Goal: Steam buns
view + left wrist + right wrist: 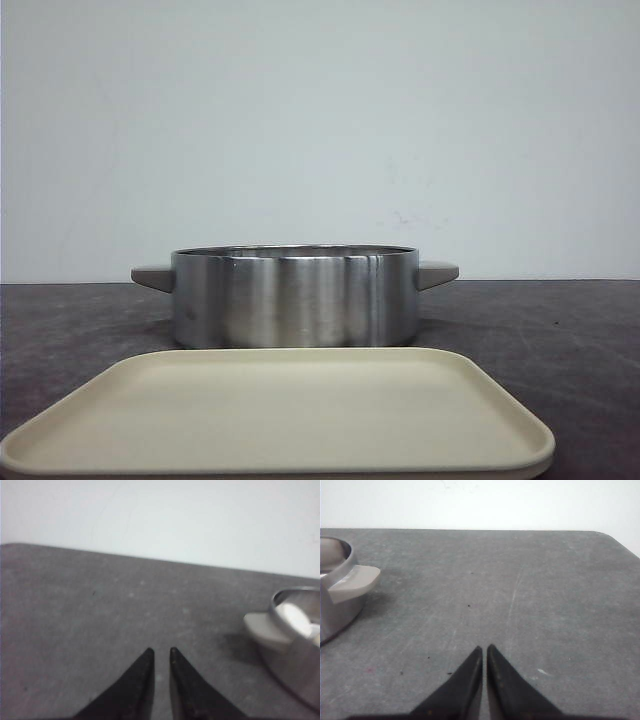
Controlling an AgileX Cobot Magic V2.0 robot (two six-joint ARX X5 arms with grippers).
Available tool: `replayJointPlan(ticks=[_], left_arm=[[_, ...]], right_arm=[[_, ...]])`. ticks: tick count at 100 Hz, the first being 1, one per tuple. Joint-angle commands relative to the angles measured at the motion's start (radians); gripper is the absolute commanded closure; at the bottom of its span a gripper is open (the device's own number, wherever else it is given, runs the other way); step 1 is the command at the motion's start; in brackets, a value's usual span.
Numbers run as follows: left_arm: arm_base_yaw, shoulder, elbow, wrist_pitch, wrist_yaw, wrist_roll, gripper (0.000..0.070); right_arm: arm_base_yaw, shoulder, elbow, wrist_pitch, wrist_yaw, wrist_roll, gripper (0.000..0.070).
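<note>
A steel pot (295, 298) with beige handles stands on the dark table, behind a cream tray (280, 415) that holds nothing. In the left wrist view the pot (295, 670) is off to one side, and white rounded buns (294, 618) show inside its rim; no faces can be seen. My left gripper (160, 651) hangs over bare table beside the pot, its tips a narrow slit apart, holding nothing. My right gripper (484, 647) is shut and empty over bare table on the pot's (335, 605) other side. Neither gripper shows in the front view.
The pot's handles (262, 627) (352, 582) stick out toward each gripper. A white wall stands behind the table. The table's far edge and a rounded corner (607, 534) show in the right wrist view.
</note>
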Motion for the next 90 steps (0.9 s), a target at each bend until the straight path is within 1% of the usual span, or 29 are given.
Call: replayJointPlan(ticks=[1, 9, 23, 29, 36, 42, 50, 90], left_arm=[[0.01, -0.003, -0.018, 0.01, 0.002, 0.02, 0.0684], [0.023, -0.003, -0.018, -0.017, 0.002, 0.04, 0.0684], [0.03, -0.003, -0.018, -0.082, 0.001, 0.117, 0.0684], [0.032, -0.003, -0.018, -0.081, 0.001, 0.152, 0.0684], [0.035, -0.003, -0.018, -0.081, 0.001, 0.174, 0.0684], [0.038, -0.003, -0.018, -0.08, 0.002, 0.171, 0.0684], [0.037, -0.003, -0.018, -0.077, 0.002, 0.141, 0.0684], [0.037, -0.003, -0.018, -0.077, 0.002, 0.142, 0.0684]], right_arm=[[0.0, -0.003, -0.003, 0.008, 0.0, -0.007, 0.0692], [0.0, -0.003, -0.003, 0.009, 0.0, -0.007, 0.0693], [0.0, -0.003, -0.003, 0.008, 0.0, -0.007, 0.0693], [0.0, -0.003, -0.003, 0.009, 0.0, -0.007, 0.0692], [0.0, -0.003, -0.003, 0.008, 0.0, -0.007, 0.0693], [0.0, -0.003, -0.003, 0.009, 0.0, -0.007, 0.0693], [0.0, -0.003, -0.003, 0.009, 0.0, -0.007, 0.0692], [0.0, -0.003, -0.003, 0.008, 0.0, -0.007, 0.0693]])
